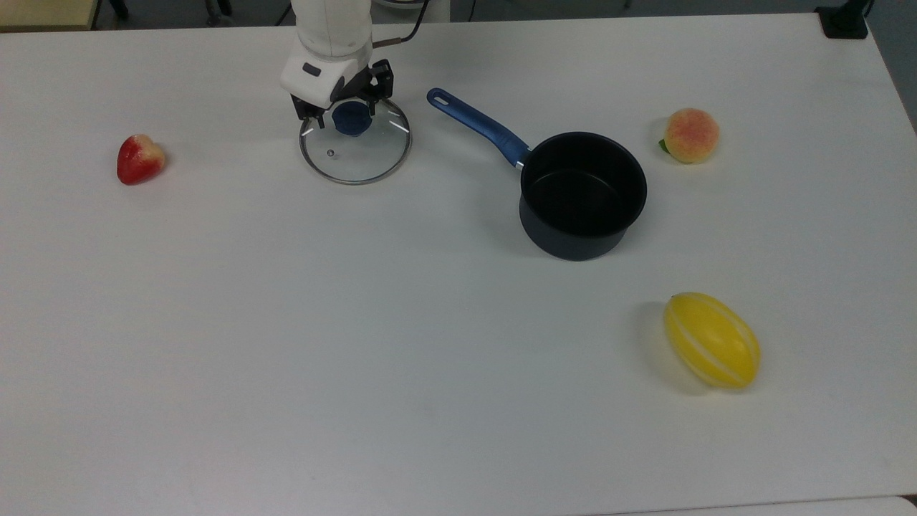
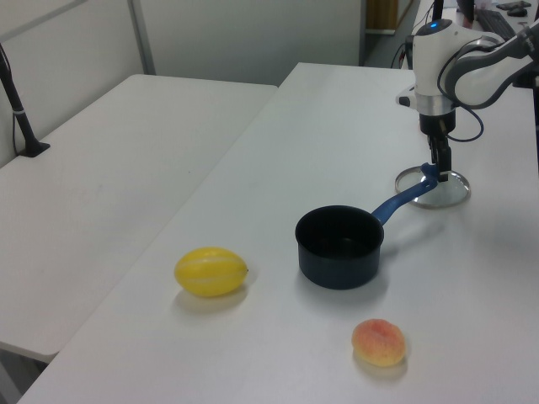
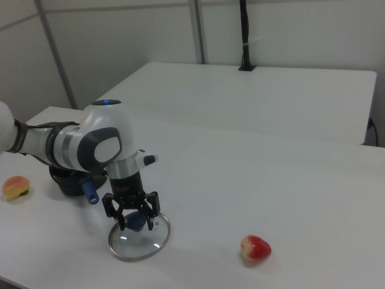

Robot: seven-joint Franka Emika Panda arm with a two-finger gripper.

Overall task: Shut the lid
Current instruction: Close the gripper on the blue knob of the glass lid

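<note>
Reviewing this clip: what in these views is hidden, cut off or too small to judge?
- Top view: the arm covers the far rim of the lid.
- Left view: the pan handle crosses the lid's near edge, and the claw fingers overlap, so their spread is unreadable there.
- Right view: the arm hides most of the pan.
- Whether the claw touches the knob.

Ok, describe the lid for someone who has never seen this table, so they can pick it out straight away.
On the white table, start at the dark saucepan with the blue handle and follow the handle past its tip to the white robot arm's tool. The round clear glass lid with a thin metal rim lies flat beneath it. It is the only see-through thing there, with a blue centre knob.
</note>
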